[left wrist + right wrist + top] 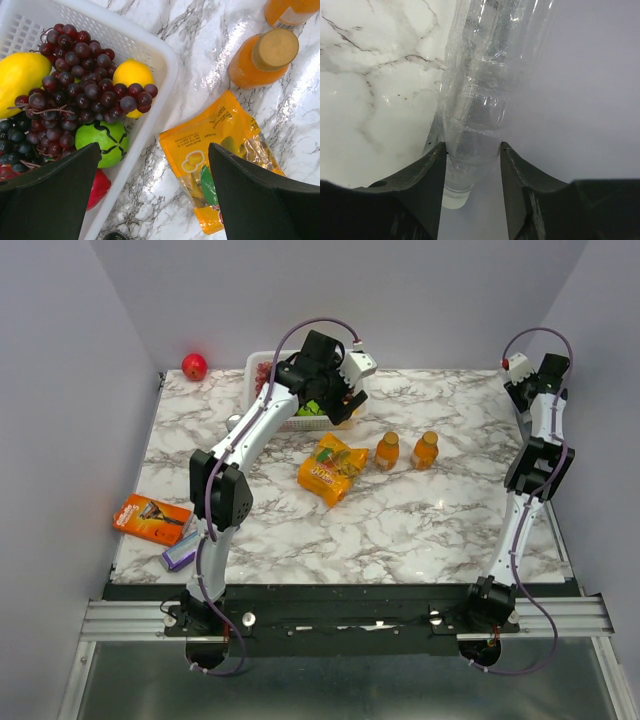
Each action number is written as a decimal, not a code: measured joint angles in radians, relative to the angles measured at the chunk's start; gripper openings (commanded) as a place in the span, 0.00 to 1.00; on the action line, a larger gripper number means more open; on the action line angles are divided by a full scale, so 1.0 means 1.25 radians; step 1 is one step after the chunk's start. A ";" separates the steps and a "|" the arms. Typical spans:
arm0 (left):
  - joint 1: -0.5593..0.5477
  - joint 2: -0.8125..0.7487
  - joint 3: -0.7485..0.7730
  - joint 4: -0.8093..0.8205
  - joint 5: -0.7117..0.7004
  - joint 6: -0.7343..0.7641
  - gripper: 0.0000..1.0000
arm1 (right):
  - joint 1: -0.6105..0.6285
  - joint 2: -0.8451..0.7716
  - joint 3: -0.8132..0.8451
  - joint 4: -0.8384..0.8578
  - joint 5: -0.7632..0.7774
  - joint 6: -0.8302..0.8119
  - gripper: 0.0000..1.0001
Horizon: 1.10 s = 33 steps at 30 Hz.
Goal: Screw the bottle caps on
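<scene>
The left arm [245, 435] and right arm [530, 465] are built alike, with slim white links between boxy black joint housings. A thin purple cable [300, 330] runs along each. A white camera block [360, 363] sits at each wrist. The left hand [155, 147] and right hand [472, 150] carry matte black, wedge-shaped fingers [55, 195]. The bases [203, 615] are black.
</scene>
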 measured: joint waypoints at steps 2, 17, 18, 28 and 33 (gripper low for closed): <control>0.000 0.000 -0.003 -0.001 0.000 0.000 0.99 | -0.001 -0.001 -0.001 0.000 -0.005 0.000 0.36; 0.000 0.000 -0.004 -0.002 0.000 0.000 0.99 | 0.005 -0.240 -0.364 0.092 0.003 -0.013 0.00; 0.000 0.000 -0.004 -0.002 0.000 0.000 0.99 | 0.010 -0.258 -0.378 0.093 -0.001 -0.008 0.00; 0.000 0.000 -0.003 -0.004 0.019 0.019 0.99 | 0.073 -0.447 -0.521 0.122 -0.087 -0.014 0.00; 0.001 0.003 0.068 -0.053 0.068 0.041 0.99 | 0.092 -0.608 -0.797 0.145 -0.171 -0.102 0.01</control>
